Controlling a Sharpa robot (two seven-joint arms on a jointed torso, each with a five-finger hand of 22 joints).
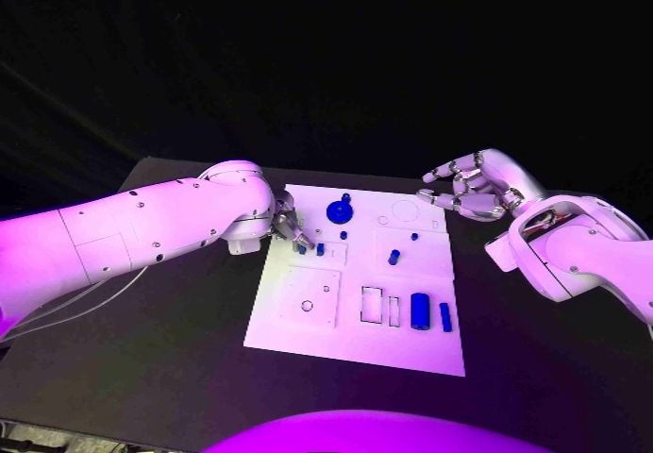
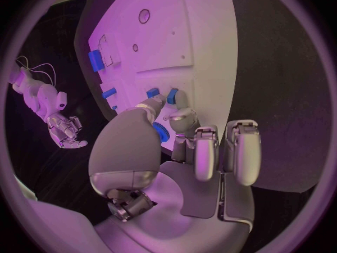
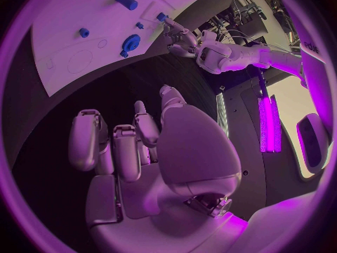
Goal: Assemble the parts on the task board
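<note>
Task board [image 1: 357, 311] lies mid-table w/ blue parts on it: round disc part [image 1: 339, 209] near far edge, two cylinders [image 1: 421, 310] side by side near the front. My left hand [image 1: 289, 225] is at board's left edge, fingertips on small blue pegs [image 2: 160, 94]; can't tell if gripped. Right hand [image 1: 465, 191] hovers off the far right corner, fingers curled, holding nothing.

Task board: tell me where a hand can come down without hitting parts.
The task board is bare along its near edge and around the near-left square outline. Its far-right round outline is also free. It is crowded at the far left, where the left hand sits beside small blue parts.
</note>
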